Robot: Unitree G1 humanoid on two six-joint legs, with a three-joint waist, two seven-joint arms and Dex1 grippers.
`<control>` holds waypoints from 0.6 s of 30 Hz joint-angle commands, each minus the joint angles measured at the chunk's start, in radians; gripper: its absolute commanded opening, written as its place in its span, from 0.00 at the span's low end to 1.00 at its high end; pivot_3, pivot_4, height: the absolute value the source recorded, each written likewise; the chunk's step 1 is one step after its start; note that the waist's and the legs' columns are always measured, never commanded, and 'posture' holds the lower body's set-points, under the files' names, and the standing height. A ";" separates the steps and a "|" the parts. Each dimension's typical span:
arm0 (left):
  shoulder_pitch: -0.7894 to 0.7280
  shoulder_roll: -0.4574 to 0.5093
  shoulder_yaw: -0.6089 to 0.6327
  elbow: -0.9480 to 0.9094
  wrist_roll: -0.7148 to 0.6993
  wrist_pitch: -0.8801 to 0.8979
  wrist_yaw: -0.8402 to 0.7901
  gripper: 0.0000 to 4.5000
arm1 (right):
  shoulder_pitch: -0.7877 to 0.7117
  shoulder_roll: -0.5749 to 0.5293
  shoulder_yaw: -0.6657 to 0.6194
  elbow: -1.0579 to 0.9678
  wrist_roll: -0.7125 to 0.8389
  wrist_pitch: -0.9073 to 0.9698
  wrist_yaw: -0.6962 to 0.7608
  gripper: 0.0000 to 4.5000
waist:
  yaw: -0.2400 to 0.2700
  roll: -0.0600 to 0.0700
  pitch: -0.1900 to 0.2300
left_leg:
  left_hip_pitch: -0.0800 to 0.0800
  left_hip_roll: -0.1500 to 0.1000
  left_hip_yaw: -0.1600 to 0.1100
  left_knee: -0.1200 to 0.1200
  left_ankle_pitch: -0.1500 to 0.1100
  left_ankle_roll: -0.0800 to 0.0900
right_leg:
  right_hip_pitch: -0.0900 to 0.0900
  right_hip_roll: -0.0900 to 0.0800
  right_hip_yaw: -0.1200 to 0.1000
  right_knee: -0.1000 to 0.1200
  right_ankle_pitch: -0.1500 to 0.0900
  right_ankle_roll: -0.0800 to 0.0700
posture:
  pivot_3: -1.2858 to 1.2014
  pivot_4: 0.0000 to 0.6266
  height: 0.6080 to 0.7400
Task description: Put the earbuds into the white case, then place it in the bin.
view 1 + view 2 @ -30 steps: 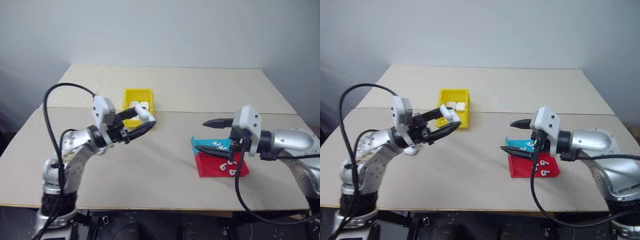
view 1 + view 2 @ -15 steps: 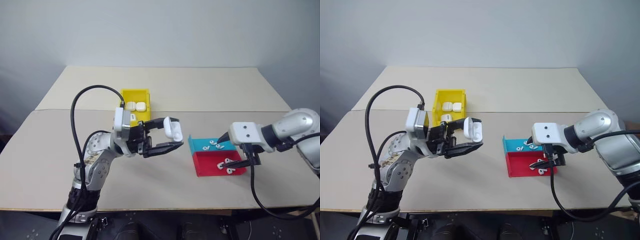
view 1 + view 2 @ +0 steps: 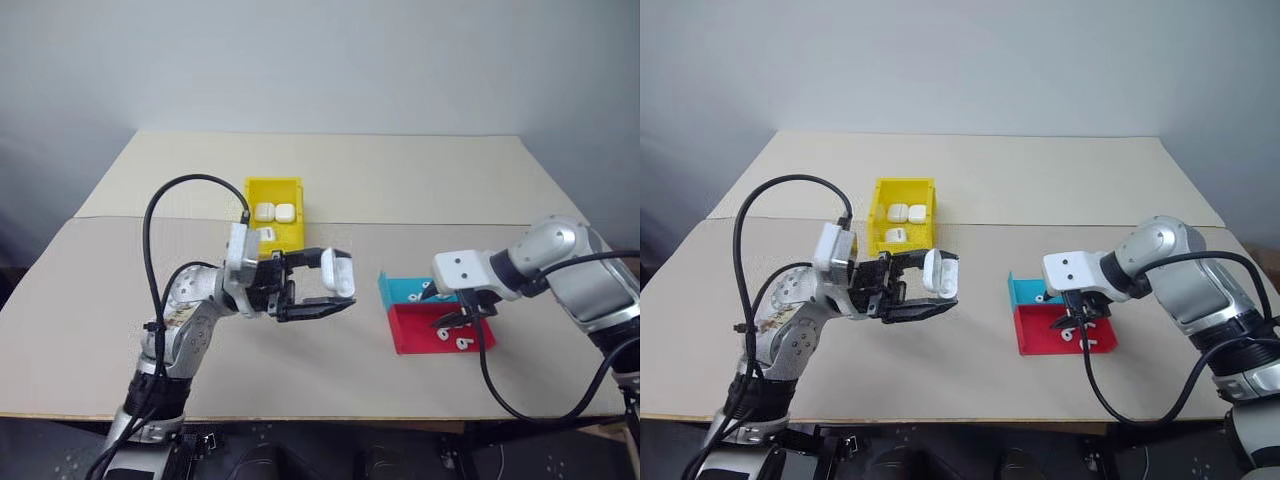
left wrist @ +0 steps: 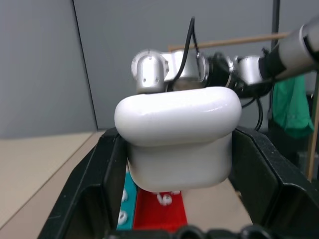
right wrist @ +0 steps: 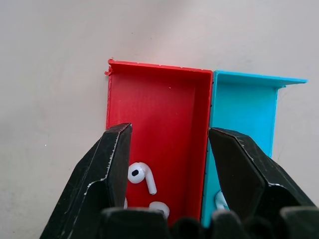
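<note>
Left tool (image 3: 318, 290): clamped on the glossy white pebble-shaped case (image 3: 337, 272), now carried in front of the small yellow plastic bin (image 3: 276, 219).
Right tool (image 5: 169, 164): fingers apart, has dropped over the red tray (image 5: 159, 114); tiny white stemmed earbuds (image 5: 141, 176) between them.
Meaning: pickup looks imminent.

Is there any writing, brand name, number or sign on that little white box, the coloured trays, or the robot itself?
None can be read.
white case: plain glossy white, no mark.
yellow bin, red tray, teal tray: bare plastic, no labels.
earbuds: no marks.
left gripper and right gripper: no lettering that shows.
</note>
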 commanded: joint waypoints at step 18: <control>-0.143 0.318 -0.378 0.176 0.599 0.032 -0.073 0.63 | 0.091 -0.010 -0.132 -0.145 0.092 0.035 -0.019 0.65 | 0.003 0.002 -0.001 | -0.001 0.000 0.001 0.000 0.000 0.000 | -0.002 0.000 0.000 0.001 0.000 0.000 | 0.52 0.24 1.00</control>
